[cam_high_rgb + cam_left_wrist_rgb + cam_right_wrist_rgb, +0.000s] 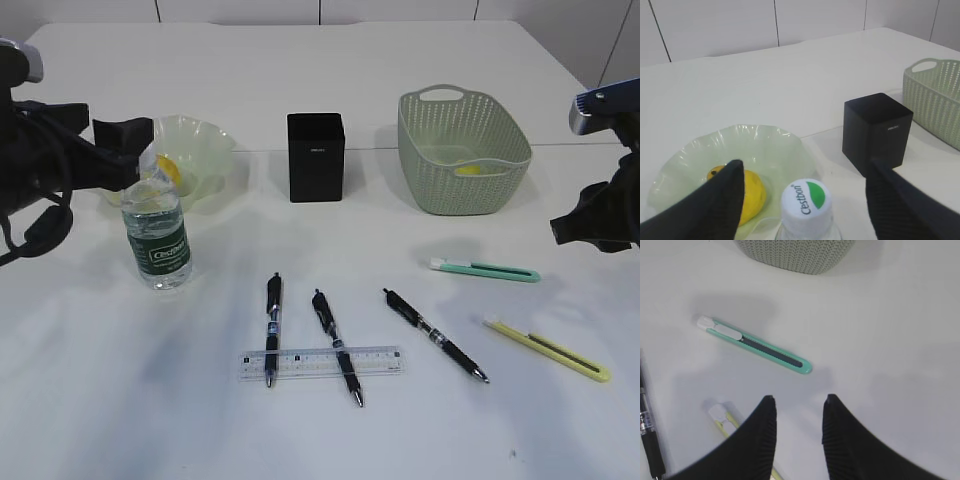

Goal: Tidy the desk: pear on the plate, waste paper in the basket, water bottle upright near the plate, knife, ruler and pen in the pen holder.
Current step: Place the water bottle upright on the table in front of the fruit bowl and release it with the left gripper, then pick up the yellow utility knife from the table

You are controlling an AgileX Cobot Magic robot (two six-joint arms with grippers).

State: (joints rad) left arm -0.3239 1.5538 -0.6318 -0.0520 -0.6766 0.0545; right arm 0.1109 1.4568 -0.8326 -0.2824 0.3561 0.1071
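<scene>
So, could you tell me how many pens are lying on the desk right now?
3, in a row at the front: the left pen and middle pen lie across the ruler, the right pen just beyond its right end. None seems hidden.

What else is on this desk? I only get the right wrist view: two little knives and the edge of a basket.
Observer: A yellow pear lies in a ruffled green plate, far left.
Operator: Anything near it?
Observer: A water bottle stands upright just in front of the plate.
Operator: And the pen I glimpse at my left edge?
Observer: There are three pens; the other two lie across a clear ruler.
</scene>
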